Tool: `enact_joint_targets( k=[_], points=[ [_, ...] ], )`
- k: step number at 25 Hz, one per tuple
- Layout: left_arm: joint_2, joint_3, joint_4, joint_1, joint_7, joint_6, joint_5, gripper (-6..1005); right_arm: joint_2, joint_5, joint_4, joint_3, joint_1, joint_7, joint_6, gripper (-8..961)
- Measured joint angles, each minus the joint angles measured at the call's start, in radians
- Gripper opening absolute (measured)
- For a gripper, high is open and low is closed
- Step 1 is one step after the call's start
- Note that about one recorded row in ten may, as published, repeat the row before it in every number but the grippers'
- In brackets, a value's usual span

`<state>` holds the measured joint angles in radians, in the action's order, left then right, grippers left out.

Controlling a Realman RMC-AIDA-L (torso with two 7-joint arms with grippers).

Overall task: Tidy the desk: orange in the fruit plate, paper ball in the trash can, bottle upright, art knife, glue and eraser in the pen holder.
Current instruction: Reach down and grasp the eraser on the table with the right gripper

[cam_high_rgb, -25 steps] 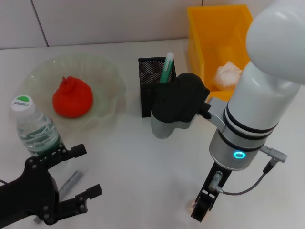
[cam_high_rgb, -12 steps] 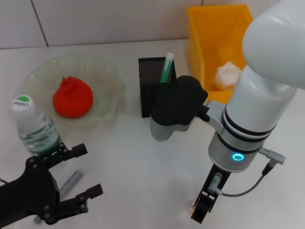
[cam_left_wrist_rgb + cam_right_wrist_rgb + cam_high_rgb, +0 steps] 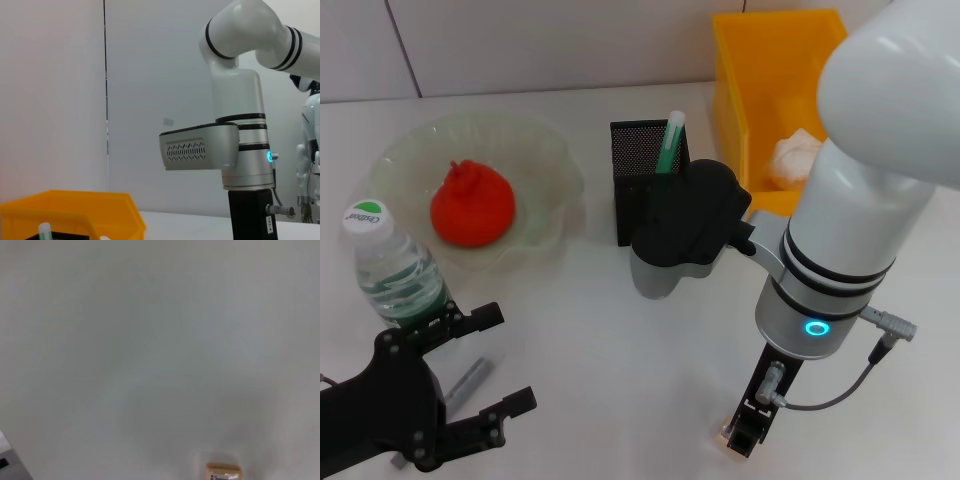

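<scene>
eraser (image 3: 223, 473): cut by frame edge | paper ball (image 3: 798, 158): part hidden by right arm | right end effector (image 3: 746, 432): grip unclear

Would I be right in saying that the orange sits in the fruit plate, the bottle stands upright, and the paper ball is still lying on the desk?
Not quite: the paper ball is not on the desk but inside the trash can, as the head view shows. The rest holds: the orange sits in the fruit plate, and the bottle stands upright.
</scene>
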<state>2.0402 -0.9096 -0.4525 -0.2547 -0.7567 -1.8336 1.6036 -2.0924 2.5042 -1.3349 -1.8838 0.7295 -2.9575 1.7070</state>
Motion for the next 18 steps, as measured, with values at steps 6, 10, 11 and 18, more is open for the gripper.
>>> enact_joint_targets(
  k=[6, 10, 11, 18],
  points=[
    [0.0, 0.0, 0.0, 0.0, 0.0, 0.001, 0.001, 809, 0.0, -0.003, 0.017, -0.006, 0.009, 0.0, -0.001, 535],
    [0.0, 0.0, 0.0, -0.001, 0.001, 0.001, 0.001, 809, 0.0, -0.007, 0.018, -0.011, 0.015, 0.0, -0.005, 507],
    [0.0, 0.0, 0.0, -0.001, 0.001, 0.001, 0.001, 809, 0.0, -0.007, 0.019, -0.012, 0.017, 0.0, -0.006, 505],
    [0.0, 0.002, 0.0, -0.005, 0.002, 0.007, 0.001, 809, 0.0, -0.01, 0.042, -0.05, 0.042, 0.0, -0.032, 504]
  ],
)
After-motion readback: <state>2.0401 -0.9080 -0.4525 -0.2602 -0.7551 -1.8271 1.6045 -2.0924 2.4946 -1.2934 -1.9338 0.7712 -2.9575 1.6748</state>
